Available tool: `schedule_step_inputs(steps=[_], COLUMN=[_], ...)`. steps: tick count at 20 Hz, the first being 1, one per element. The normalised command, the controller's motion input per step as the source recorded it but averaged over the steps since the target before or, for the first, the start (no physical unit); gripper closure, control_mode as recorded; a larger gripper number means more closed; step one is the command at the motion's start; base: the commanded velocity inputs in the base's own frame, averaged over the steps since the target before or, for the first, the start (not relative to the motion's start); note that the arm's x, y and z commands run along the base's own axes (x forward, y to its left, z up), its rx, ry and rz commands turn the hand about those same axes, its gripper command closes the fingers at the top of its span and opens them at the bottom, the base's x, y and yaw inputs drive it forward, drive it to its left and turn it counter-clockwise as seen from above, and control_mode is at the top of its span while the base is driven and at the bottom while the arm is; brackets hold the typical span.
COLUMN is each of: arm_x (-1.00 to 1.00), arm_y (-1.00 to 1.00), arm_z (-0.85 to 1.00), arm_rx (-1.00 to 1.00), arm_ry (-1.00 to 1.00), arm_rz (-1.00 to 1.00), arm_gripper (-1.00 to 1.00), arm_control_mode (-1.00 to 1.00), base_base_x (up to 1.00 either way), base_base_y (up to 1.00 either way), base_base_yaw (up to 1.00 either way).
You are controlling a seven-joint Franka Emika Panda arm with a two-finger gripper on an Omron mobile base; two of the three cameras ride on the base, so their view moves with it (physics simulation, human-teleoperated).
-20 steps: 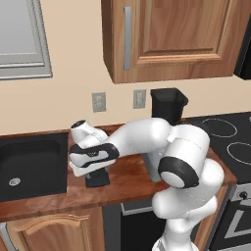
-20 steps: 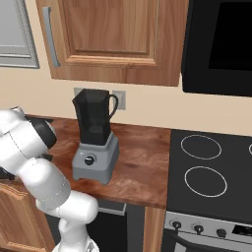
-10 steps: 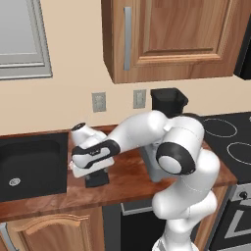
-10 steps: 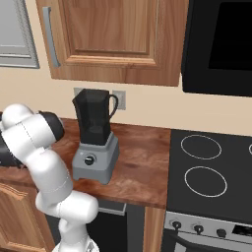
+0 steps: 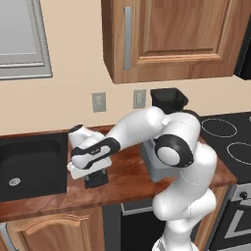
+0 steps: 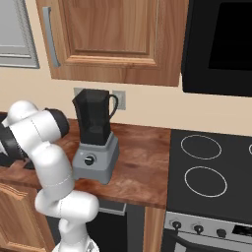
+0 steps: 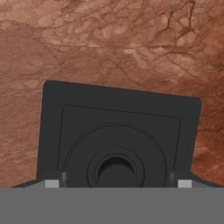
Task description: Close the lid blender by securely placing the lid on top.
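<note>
The small flat black square lid [image 7: 118,138] lies on the reddish wooden counter [image 7: 131,43] directly under the gripper [image 7: 114,181] — probably light, rigid and slick, best pinched by its raised round centre — though I cannot tell the fingers' state.

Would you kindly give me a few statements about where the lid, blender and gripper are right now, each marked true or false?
1. The lid lies flat on the wooden counter. True.
2. The blender already has its lid on. False: the jar's top is open, and the lid is on the counter.
3. The gripper sits right over the lid, one finger tip either side of its raised centre. True.
4. The blender stands inside the sink. False: it stands on the counter, beside the stove.
5. The lid is round and white. False: it is black and square.
</note>
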Motion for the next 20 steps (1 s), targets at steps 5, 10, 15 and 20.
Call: schedule_step_inputs(steps=[5,10,15,20], arm_x=[0.0,0.0,0.0,0.0], arm_y=[0.0,0.0,0.0,0.0], arm_z=[-0.3,-0.38,-0.25,-0.13], arm_rx=[0.0,0.0,0.0,0.03], arm_ry=[0.0,0.0,-0.05,-0.09], arm_rz=[0.0,0.0,0.0,0.0], arm_gripper=[1.0,1.0,1.0,1.0], arm_control_mode=[-1.0,-1.0,-1.0,-1.0], base_base_x=[0.0,0.0,0.0,0.0], base_base_y=[0.0,0.0,0.0,0.0], base_base_yaw=[0.0,0.0,0.0,0.0])
